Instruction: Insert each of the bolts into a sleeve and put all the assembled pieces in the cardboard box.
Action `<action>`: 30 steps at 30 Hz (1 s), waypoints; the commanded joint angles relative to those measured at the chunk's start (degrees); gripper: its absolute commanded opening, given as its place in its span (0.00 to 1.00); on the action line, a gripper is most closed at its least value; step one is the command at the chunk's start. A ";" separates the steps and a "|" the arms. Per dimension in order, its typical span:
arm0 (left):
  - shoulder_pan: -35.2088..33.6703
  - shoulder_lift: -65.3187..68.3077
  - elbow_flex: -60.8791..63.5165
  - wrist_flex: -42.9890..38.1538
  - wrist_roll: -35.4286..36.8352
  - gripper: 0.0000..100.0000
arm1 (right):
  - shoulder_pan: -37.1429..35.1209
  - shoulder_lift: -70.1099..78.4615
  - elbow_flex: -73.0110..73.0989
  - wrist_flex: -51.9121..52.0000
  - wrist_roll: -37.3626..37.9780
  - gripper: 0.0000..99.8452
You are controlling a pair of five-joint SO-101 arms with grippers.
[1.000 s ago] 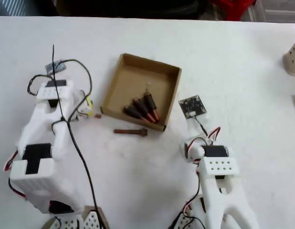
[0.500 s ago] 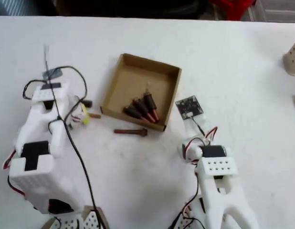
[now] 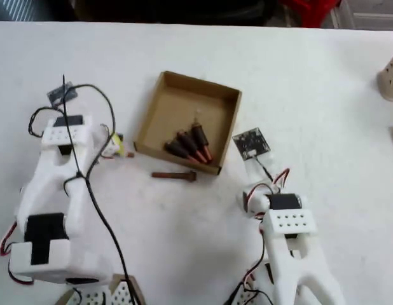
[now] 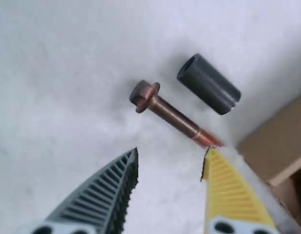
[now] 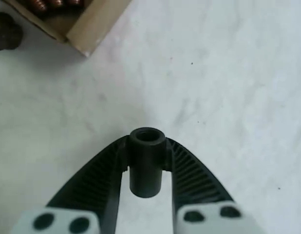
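Your left gripper [image 4: 171, 152] hangs over the table [image 3: 311, 76] with its grey and yellow jaws well apart, nothing between them. A copper bolt [image 4: 170, 114] lies flat just past the tips, threaded end toward the yellow jaw, flanged head pointing away. A free sleeve [image 4: 208, 84] lies on its side just beside that bolt; whether they touch, can't tell. Both sit near a corner of the cardboard box [image 3: 187, 105]. The open jaws just short of the shank read as a setup for grabbing the bolt across its length. Your right gripper [image 5: 146, 142] is clamped on a black sleeve [image 5: 146, 165], pinched by its sides with the bore facing out past the tips. That leaves the open end free for a bolt to go in, which is likely why it's held that way. It sits over bare table off the box's near corner. A second bolt [image 3: 174, 175] lies flat just in front of the box's near wall. Three assembled pieces [image 3: 189, 145] lie side by side inside the box against that wall. So judging by this, two bolts and two sleeves remain. Next move probably needs you to close on the copper bolt mid-shank and bring it to the held sleeve. Watch the yellow jaw near the box wall. The bolt is round and may roll if nudged.
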 commanded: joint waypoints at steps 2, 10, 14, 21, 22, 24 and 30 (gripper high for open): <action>0.84 -3.74 -0.26 -1.05 4.04 0.25 | -0.40 -1.01 -0.35 0.22 0.79 0.02; 0.57 2.42 -2.46 -1.76 5.80 0.25 | -0.48 -1.19 -0.35 1.01 1.14 0.02; 0.48 9.45 -7.21 -1.05 5.80 0.25 | -0.48 -1.19 -0.35 1.01 1.14 0.02; -0.48 12.62 -11.60 -1.49 5.89 0.25 | -0.48 -1.01 -0.35 1.01 1.23 0.02; -0.48 12.70 -11.60 -1.49 5.89 0.25 | -0.48 -1.01 -0.35 1.01 1.23 0.02; -0.48 13.05 -11.25 -1.41 5.89 0.25 | -0.48 -1.01 -0.35 1.01 1.23 0.02; -0.66 13.14 -8.79 0.79 5.71 0.24 | -0.48 -1.01 -0.35 1.01 1.23 0.02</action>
